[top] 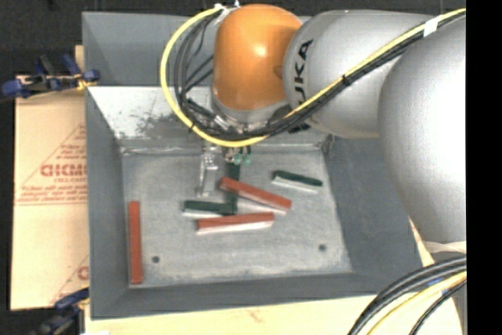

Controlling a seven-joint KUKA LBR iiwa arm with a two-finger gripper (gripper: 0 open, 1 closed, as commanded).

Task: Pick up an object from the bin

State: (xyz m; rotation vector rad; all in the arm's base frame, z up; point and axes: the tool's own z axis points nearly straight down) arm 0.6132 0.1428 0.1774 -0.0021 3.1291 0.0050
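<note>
My gripper (218,194) hangs under the orange cover over the middle of the bin floor, its fingers apart and open. One silvery finger (205,178) stands left of a small cluster of flat sticks. The left end of a red-brown stick (256,195) lies by the fingers. A dark green stick (205,207) lies just below the fingertips. Under it rests a red and white stick (235,224). I see nothing held between the fingers.
A green and white stick (296,180) lies apart to the right. A long red stick (135,242) lies along the left wall. The arm covers the bin's back right part.
</note>
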